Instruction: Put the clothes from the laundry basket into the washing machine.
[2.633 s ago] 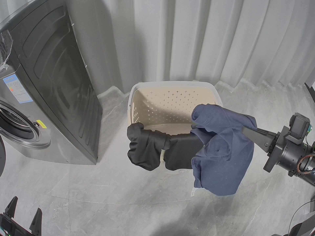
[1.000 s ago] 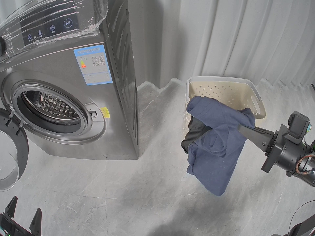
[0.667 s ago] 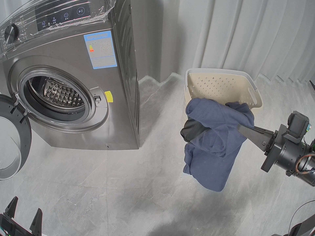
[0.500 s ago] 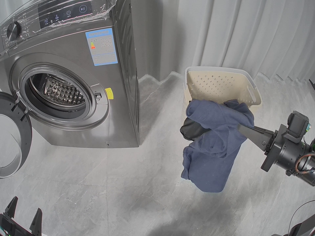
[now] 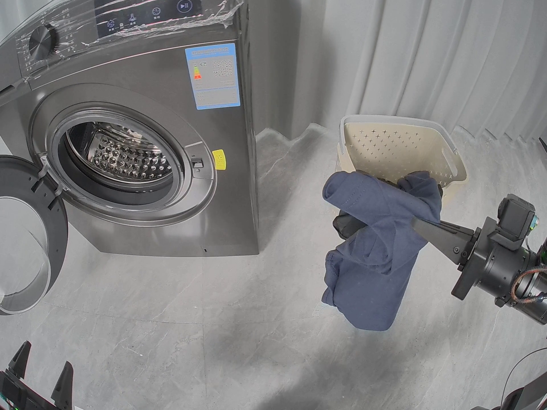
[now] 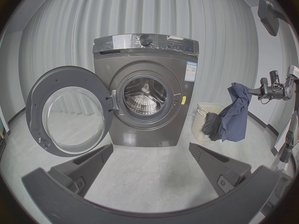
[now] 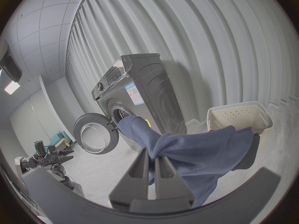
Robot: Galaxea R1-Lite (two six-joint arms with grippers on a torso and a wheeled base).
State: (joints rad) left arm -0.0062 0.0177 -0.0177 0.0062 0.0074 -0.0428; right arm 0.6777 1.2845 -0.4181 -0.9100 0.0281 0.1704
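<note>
Right end effector (image 5: 420,224) grips blue garment (image 5: 370,257) aloft beside laundry basket (image 5: 399,122); left end effector (image 5: 45,359) parted, holding nothing; washing machine (image 5: 231,200) door (image 5: 56,232) open.

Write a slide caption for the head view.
Right gripper holds a blue garment, black garment hanging behind it, before the laundry basket; washing machine door stands open.

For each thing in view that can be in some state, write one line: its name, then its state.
washing machine door: open wide
drum: no clothes visible inside
laundry basket: upright on the floor
blue garment: hanging clear of the floor
black garment: hanging beside the blue garment
right gripper: shut on the blue garment
left gripper: open, empty
</note>
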